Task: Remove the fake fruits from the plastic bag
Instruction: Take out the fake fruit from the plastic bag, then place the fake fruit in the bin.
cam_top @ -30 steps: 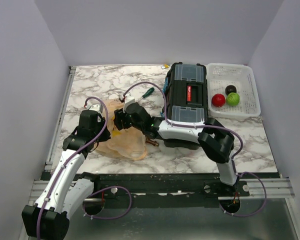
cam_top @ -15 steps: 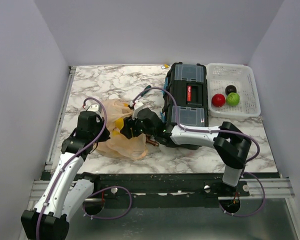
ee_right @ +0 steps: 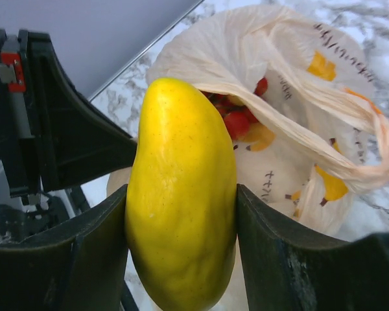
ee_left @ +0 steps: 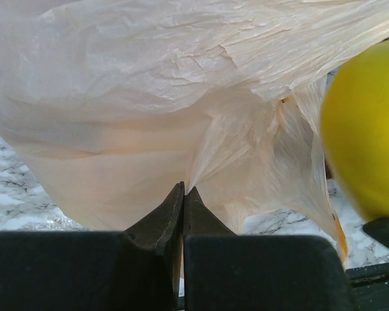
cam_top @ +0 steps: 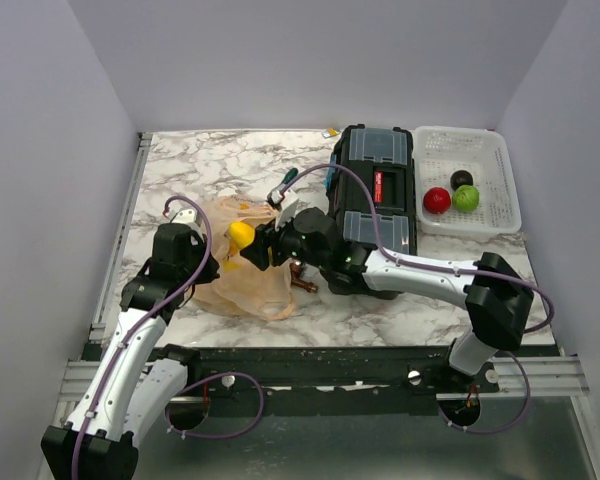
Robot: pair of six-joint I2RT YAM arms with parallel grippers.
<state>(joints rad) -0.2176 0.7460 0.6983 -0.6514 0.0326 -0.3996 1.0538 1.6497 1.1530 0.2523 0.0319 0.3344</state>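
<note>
The left arm [cam_top: 140, 320] reaches forward to the near-left side of the plastic bag [cam_top: 252, 287], the left pincer [ee_left: 183, 197] pinched flat on a fold of its film. The right arm [cam_top: 420, 272] stretches leftward, the right pincer [ee_right: 181, 220] above the bag's mouth, gripping the yellow oval [ee_right: 181, 175].

The marbled table [cam_top: 180, 170] carries the plastic bag [cam_top: 248, 287], black toolbox [cam_top: 380, 146], white basket [cam_top: 450, 150] and screwdriver [cam_top: 289, 178].

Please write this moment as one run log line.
left end effector: shut on bag | right end effector: shut on yellow fruit, outside bag | basket: three fruits | bag: more fruits inside
</note>
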